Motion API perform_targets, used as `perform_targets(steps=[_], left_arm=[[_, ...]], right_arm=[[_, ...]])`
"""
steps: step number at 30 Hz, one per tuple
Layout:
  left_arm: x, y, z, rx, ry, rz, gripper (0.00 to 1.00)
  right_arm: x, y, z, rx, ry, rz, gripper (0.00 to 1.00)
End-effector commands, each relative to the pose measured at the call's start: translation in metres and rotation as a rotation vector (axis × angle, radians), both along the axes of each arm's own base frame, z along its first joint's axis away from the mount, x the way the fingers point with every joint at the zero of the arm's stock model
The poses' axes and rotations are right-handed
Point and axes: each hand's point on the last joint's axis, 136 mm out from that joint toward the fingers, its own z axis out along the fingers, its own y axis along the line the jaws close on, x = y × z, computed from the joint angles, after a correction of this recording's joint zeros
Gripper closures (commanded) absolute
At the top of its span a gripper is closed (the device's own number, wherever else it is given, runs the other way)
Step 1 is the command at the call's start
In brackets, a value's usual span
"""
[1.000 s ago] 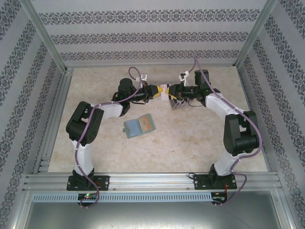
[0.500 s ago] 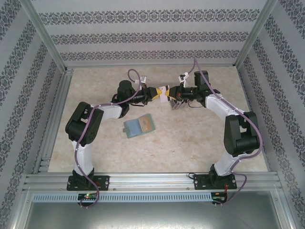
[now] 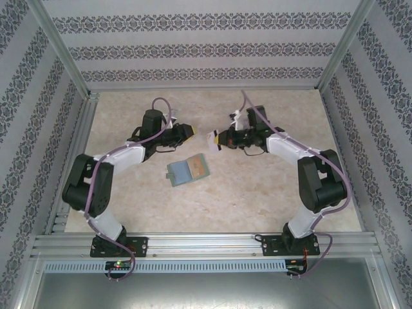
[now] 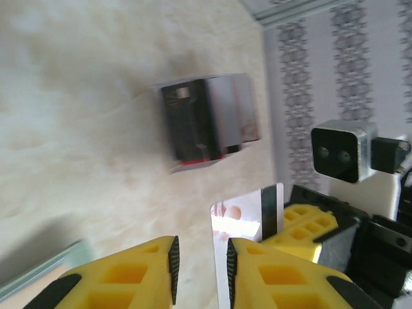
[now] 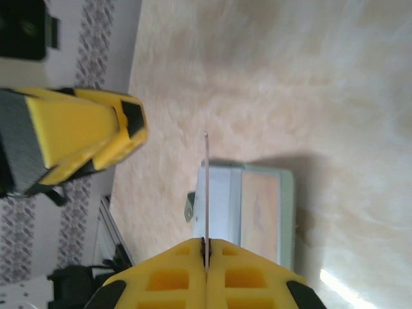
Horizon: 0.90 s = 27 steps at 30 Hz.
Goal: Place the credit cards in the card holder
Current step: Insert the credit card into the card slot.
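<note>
right gripper (image 5: 206, 243) clamped on one credit card (image 5: 206, 187) edge-on, pointed at the open card holder (image 5: 225, 193) flat on the table (image 3: 257, 187), presumably lining up a slot; left gripper (image 4: 201, 261) slightly parted, empty, standing off nearby.

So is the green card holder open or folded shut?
Open: the card holder lies spread flat, an orange card showing inside.

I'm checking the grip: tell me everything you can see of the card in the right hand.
The card is a thin plastic-looking rectangle, pale and glossy on its visible face, with a dark stripe along one edge. The right hand is shut on one end; the rest juts out free above the table. The open left hand is near but apart.
</note>
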Motion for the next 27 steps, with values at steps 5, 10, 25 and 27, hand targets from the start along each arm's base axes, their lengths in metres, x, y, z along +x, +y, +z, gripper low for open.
perform_targets(steps=[5,10,25,27], left_arm=[[-0.066,0.056,-0.081,0.366,0.190,0.014,0.77],[-0.081,0.070,-0.107,0.439,0.254,0.030,0.81],[-0.098,0.079,-0.154,0.455,0.333,0.055,0.97],[-0.099,0.079,-0.155,0.453,0.336,0.058,0.97]], right_arm=[[-0.038,0.050,-0.053,-0.078,0.037,0.139,0.98],[-0.046,0.072,-0.075,-0.082,0.082,0.183,0.97],[-0.045,0.083,-0.094,-0.068,0.134,0.196,0.97],[-0.046,0.084,-0.097,-0.068,0.143,0.200,0.97]])
